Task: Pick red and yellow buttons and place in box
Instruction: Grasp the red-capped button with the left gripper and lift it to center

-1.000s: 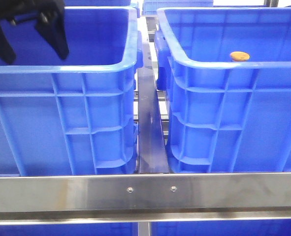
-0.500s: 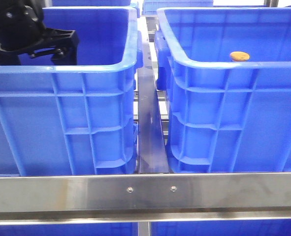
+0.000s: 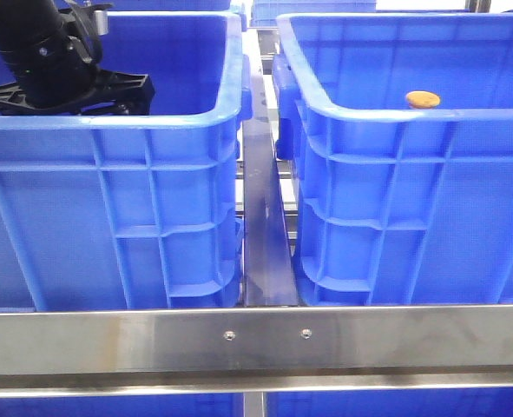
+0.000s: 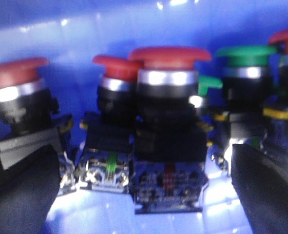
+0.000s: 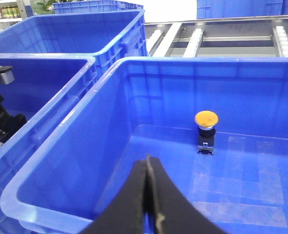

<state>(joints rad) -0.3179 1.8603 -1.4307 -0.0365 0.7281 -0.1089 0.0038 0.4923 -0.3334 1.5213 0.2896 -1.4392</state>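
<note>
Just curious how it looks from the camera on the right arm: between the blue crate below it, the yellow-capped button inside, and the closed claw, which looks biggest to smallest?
1. Blue crate, fills most of the view.
2. Right claw, but it looms large only from nearness.
3. Yellow-capped button, smallest by far.

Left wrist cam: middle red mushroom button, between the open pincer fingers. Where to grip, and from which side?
Grip the black body under the chrome collar of the centre red button, coming in from above as the left pincer already faces. The red cap overhangs and is domed, likely slippery; the body looks flat-sided. Neighbours crowd both flanks.
</note>
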